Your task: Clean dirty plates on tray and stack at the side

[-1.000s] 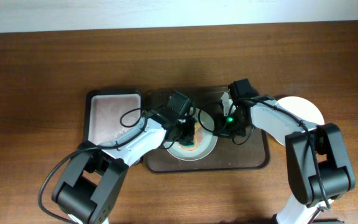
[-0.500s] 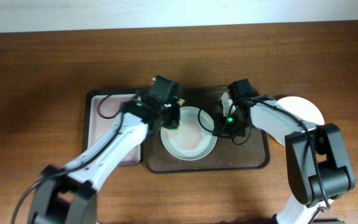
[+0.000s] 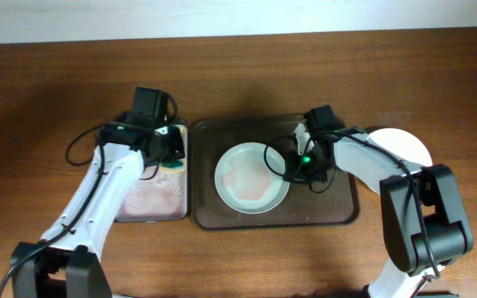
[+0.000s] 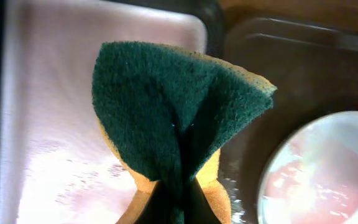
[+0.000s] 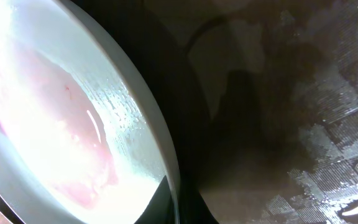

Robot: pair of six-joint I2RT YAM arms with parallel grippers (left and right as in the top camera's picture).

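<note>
A white plate [image 3: 251, 178] with a pale pink smear lies on the dark brown tray [image 3: 338, 207]. My right gripper [image 3: 292, 168] is shut on the plate's right rim; the rim [image 5: 160, 155] runs between its fingers in the right wrist view. My left gripper [image 3: 171, 153] is shut on a green and yellow sponge [image 4: 179, 112], held over the right edge of the small pink-bottomed tray [image 3: 151, 194]. In the left wrist view the plate [image 4: 322, 174] shows at lower right. Another white plate [image 3: 404, 147] lies on the table right of the brown tray.
The small black-rimmed tray [image 4: 55, 93] has a wet pinkish inside. The brown tray's floor [image 5: 303, 112] is wet with droplets. Wooden table [image 3: 56, 83] surrounds both trays. A pale wall edge runs along the far side.
My left gripper has carried the sponge off the plate and leftward to the small pink tray. The plate's streaks are now a faint pink smear. The right arm has not moved.
</note>
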